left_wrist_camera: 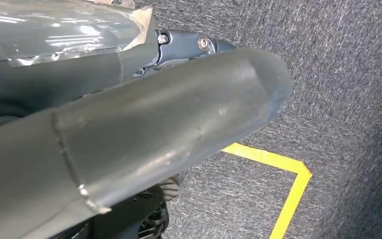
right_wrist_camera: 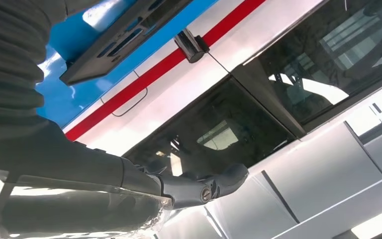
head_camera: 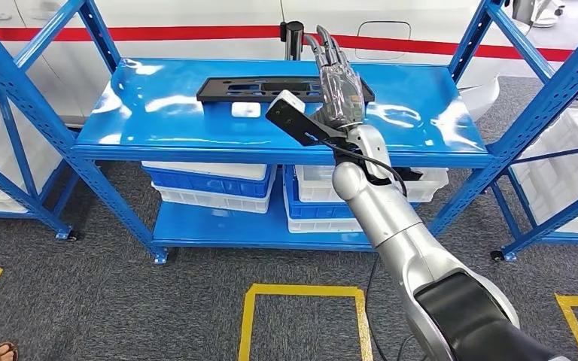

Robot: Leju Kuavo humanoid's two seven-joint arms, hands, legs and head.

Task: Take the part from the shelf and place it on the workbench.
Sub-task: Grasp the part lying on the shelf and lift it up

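**Right hand raised over the shelf, part lying on the top deck**

The long black part (head_camera: 282,89), flat with slotted cut-outs, lies on the glossy top deck of the blue steel shelf (head_camera: 158,120), towards the back edge and roughly centred. In the head view the right hand (head_camera: 340,83) is lifted above the deck in front of the part's right end, fingers stretched upward and apart, nothing held in them; whether any of it touches the part cannot be told. A black wrist camera with a white end (head_camera: 293,116) juts out to the left of the silver forearm.

The right wrist view shows the same part (right_wrist_camera: 124,42) on the blue deck, with a dark fingertip (right_wrist_camera: 229,177) extended against a white car with dark windows behind a red barrier belt.

The left hand (left_wrist_camera: 129,134) hangs over grey carpet (left_wrist_camera: 338,89) near a yellow floor marking (left_wrist_camera: 288,184); its thick grey thumb crosses the picture, and its grip cannot be read.

On the lower shelf sit stacked blue and white crates (head_camera: 211,184). Further blue racks stand at either side.
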